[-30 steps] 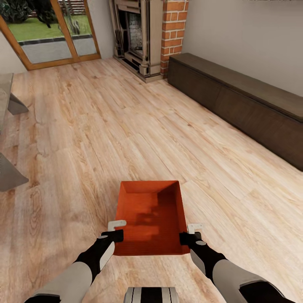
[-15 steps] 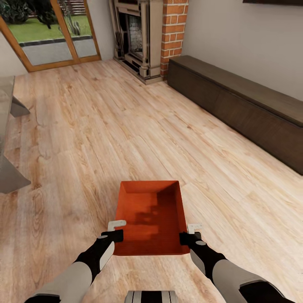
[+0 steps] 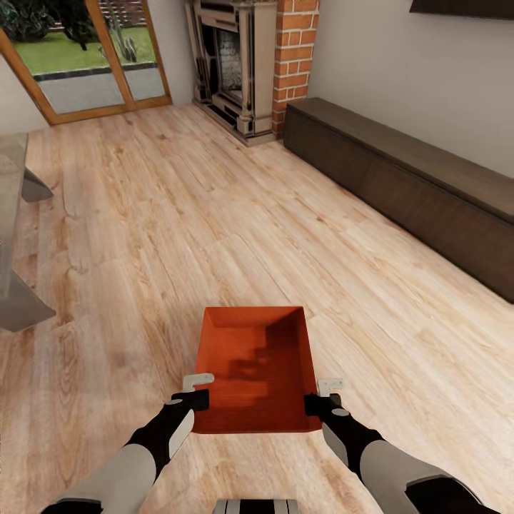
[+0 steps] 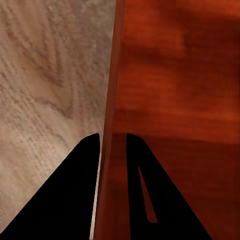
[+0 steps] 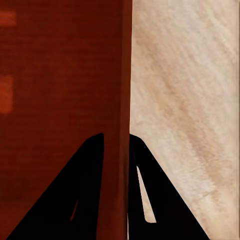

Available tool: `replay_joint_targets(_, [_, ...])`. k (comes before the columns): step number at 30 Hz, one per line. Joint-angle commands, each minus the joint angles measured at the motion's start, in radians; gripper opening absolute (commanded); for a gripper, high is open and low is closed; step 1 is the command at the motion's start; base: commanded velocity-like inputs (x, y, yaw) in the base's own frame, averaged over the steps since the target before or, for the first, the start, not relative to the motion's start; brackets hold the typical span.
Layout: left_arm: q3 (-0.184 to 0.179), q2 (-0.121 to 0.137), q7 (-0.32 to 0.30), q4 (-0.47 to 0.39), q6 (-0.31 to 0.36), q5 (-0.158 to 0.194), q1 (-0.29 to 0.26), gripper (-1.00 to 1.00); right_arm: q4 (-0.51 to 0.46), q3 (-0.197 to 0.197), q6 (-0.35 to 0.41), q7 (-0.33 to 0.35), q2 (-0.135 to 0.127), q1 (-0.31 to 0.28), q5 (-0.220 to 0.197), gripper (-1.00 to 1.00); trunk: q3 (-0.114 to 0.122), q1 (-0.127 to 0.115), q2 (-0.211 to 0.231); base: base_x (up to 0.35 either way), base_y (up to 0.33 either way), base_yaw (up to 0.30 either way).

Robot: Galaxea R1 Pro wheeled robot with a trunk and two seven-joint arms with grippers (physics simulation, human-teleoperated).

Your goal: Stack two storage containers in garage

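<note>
Carrying stage, in the living room. One red-orange bin [image 3: 257, 371] is held level in front of the trunk, above the light wood plank floor [image 3: 214, 235], by both arms. The left pincer [image 3: 194, 397] is clamped on the bin's left wall near its near corner; the left wrist view shows one finger [image 4: 70, 200] outside and one inside the thin rim. The right pincer [image 3: 320, 401] is clamped likewise on the right wall, its fingers [image 5: 85, 195] straddling the wall edge. The bin is open-topped and empty inside, so it is probably light; its plain tapered walls look stiff yet smooth, so a pinch on the rim could slip or let the bin tilt if one arm leads the other. Matched holds at opposite walls, as here, suit it best. Ahead stand a brick fireplace [image 3: 250, 64], a long dark cabinet [image 3: 414, 185] along the wall, and a glazed door [image 3: 78, 57]; a grey surface [image 3: 14, 235] lies to the left.
</note>
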Motion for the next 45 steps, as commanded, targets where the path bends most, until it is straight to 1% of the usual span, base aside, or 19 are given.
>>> replay_joint_targets(1, [0.001, 0.0, 0.012, -0.002, 0.007, -0.002, 0.0, -1.0, 0.001, 0.002, -0.004, -0.006, 0.0, -0.001, -0.008, -1.0, 0.003, -0.004, 0.007, 0.0, 0.0, 0.0])
replay_joint_targets(7, [0.001, 0.0, 0.012, -0.002, 0.007, -0.002, 0.0, -1.0, 0.001, 0.002, -0.004, -0.006, 0.0, -0.001, -0.008, -1.0, 0.021, -0.027, 0.049, 0.0, 0.0, 0.0])
replay_joint_targets(10, [0.001, 0.0, 0.012, -0.002, 0.007, -0.002, 0.0, -1.0, 0.001, 0.001, -0.004, -0.008, 0.008, -0.001, -0.007, -1.0, 0.031, -0.039, 0.07, 0.0, 0.0, 0.0])
replay_joint_targets(14, [0.001, 0.001, 0.012, -0.002, 0.007, -0.002, 0.0, -1.0, 0.001, 0.001, -0.005, -0.008, 0.009, -0.001, -0.007, -1.0, 0.043, -0.054, 0.098, 0.0, 0.0, 0.0])
replay_joint_targets(27, [0.001, 0.002, 0.012, -0.002, 0.007, -0.002, 0.0, -1.0, 0.001, 0.0, -0.006, -0.006, 0.005, -0.001, -0.008, -1.0, 0.084, -0.104, 0.189, 0.0, 0.0, 0.0])
replay_joint_targets(45, [0.001, 0.002, 0.012, -0.002, 0.006, -0.002, 0.0, -1.0, 0.002, 0.0, -0.007, -0.006, 0.006, -0.001, -0.009, -1.0, 0.141, -0.173, 0.315, 0.0, 0.0, 0.0])
